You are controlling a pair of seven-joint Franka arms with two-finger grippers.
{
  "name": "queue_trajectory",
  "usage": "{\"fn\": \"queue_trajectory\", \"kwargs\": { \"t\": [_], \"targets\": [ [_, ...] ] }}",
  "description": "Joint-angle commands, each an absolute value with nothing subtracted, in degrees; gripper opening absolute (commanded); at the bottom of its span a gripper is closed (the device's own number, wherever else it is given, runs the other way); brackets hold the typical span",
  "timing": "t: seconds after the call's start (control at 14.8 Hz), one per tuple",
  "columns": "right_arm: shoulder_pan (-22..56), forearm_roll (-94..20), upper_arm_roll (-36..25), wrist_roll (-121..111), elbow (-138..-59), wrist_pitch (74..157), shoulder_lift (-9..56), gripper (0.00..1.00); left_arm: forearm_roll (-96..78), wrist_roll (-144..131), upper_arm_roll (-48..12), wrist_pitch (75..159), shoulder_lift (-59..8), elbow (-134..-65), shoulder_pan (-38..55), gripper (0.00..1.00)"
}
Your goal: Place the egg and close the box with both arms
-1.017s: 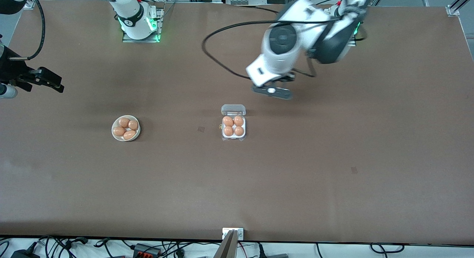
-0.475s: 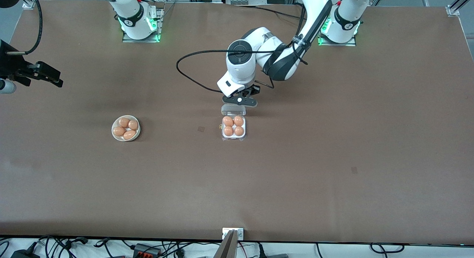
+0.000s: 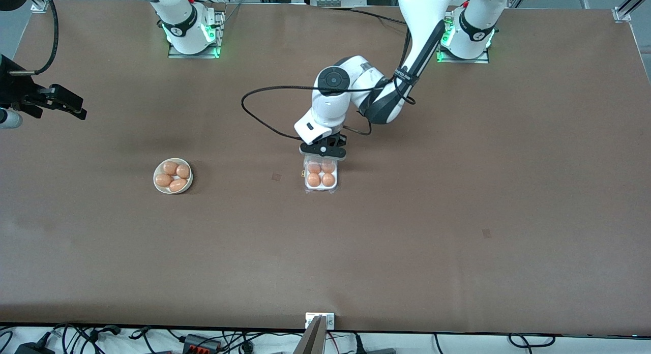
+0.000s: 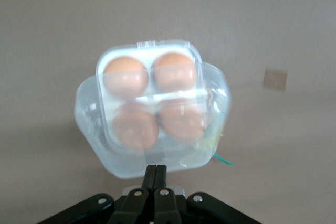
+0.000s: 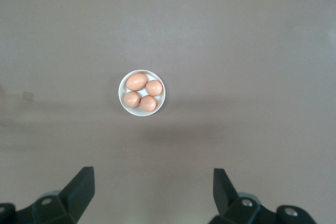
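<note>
left gripper [image 3: 323,150] jaws together, pushing clear lid [image 4: 157,150] half over the egg carton [image 3: 321,175]. right gripper [image 5: 152,187] jaws apart, waiting high over the bowl of eggs [image 3: 173,175].

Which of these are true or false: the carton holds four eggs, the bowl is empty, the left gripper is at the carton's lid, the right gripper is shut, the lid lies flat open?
1. The box holds four eggs. True.
2. The bowl is empty. False: it holds four eggs.
3. The left gripper is at the clear lid. True.
4. The right gripper is shut. False: its fingers are spread wide, high over the right arm's end of the table.
5. The lid lies flat open. False: it is tipped partway over the eggs.
</note>
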State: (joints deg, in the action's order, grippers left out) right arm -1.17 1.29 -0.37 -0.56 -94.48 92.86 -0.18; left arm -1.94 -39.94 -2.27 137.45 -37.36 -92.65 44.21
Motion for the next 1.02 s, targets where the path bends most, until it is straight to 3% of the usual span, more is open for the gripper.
{"fn": "queue_trajectory", "kwargs": {
  "t": [0.0, 0.47, 0.95],
  "targets": [
    [-1.7, 1.3, 0.3, -1.4, -94.7, 92.9, 0.1, 1.00, 0.7, -40.2, -1.1, 136.9, -35.9, -91.3, 42.9, 0.02],
    [-2.7, 0.9, 0.6, -1.4, -94.7, 93.5, 0.2, 1.00, 1.0, -35.4, -1.0, 111.8, -26.9, -91.1, 40.2, 0.02],
    [-4.4, 0.9, 2.6, -1.4, -94.7, 94.0, 0.2, 1.00, 4.2, -7.4, -1.0, 94.6, -20.8, -88.0, 25.0, 0.07]
  ]
}}
